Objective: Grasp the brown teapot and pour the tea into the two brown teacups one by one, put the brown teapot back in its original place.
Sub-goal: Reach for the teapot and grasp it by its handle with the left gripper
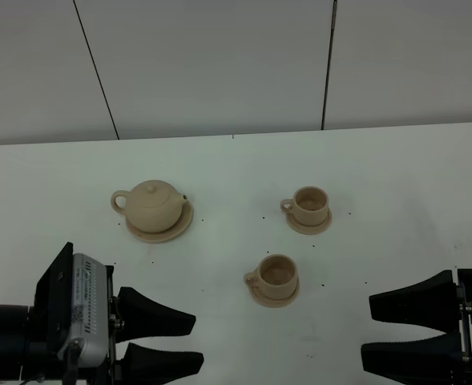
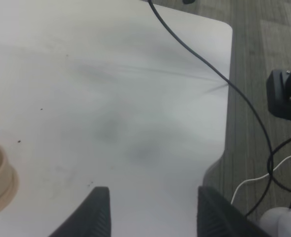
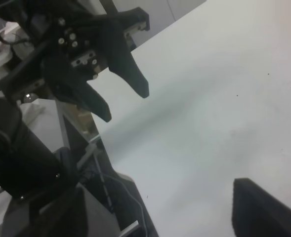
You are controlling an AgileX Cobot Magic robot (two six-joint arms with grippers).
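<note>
Left end effector (image 1: 195,342), jaws spread wide and empty, low at the near edge of the counter (image 1: 59,176), well apart from everything.

Further in, teapot (image 1: 155,207), seated on its wide saucer (image 1: 179,230), handle to the left, spout to the right toward the cups.

Likely trouble from here:
- pinching the round body off-centre and letting it twist or slide out
- lifting with the wide saucer stuck beneath
- tipping too far and shedding the lid
- swinging the spout low and knocking a cup off its small saucer

Near cup (image 1: 277,274), then far cup (image 1: 310,205), each on a small saucer, apart from one another.

Right end effector (image 1: 369,329), likewise spread and empty, at the near right.

Count: one teapot, one wide saucer, two cups, two small saucers, two end effectors.
</note>
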